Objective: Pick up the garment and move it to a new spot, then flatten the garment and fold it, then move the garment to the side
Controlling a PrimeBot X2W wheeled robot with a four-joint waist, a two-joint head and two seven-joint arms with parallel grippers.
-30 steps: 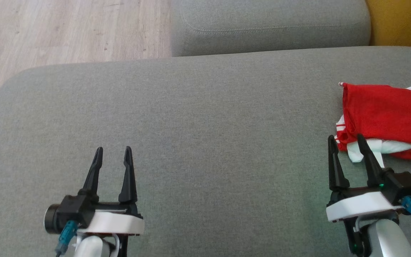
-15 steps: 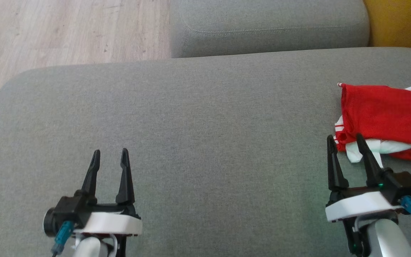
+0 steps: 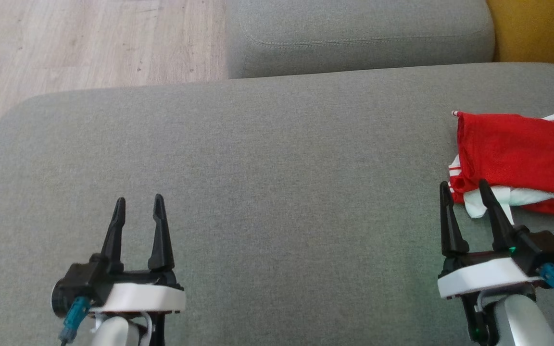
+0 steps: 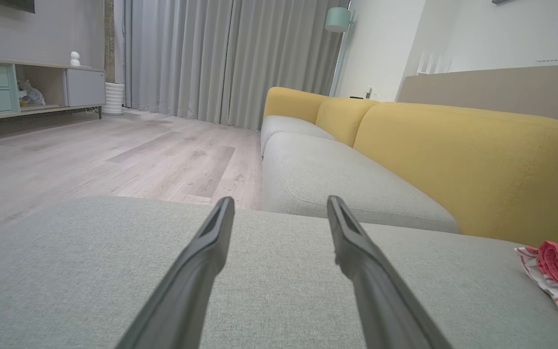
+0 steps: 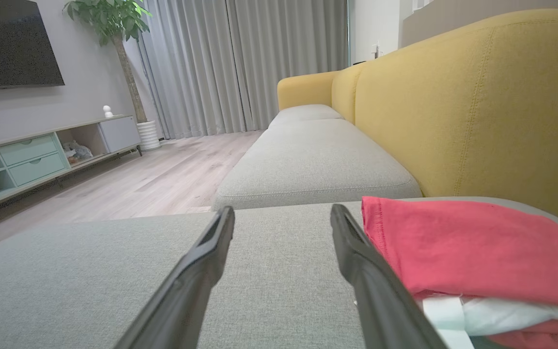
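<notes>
A folded red garment (image 3: 517, 144) lies at the right of the grey cushion (image 3: 258, 168). The left gripper (image 3: 138, 198) has barely moved. The right gripper (image 3: 463, 184) stays beside the garment. Both have spread, empty fingers, so the task looks finished.

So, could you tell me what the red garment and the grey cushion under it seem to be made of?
The garment looks like thin, matte knit cloth, red with white striped trim; it lies in soft folds. The cushion seems covered in coarse woven upholstery cloth, matte grey, with a speckled weave.
</notes>
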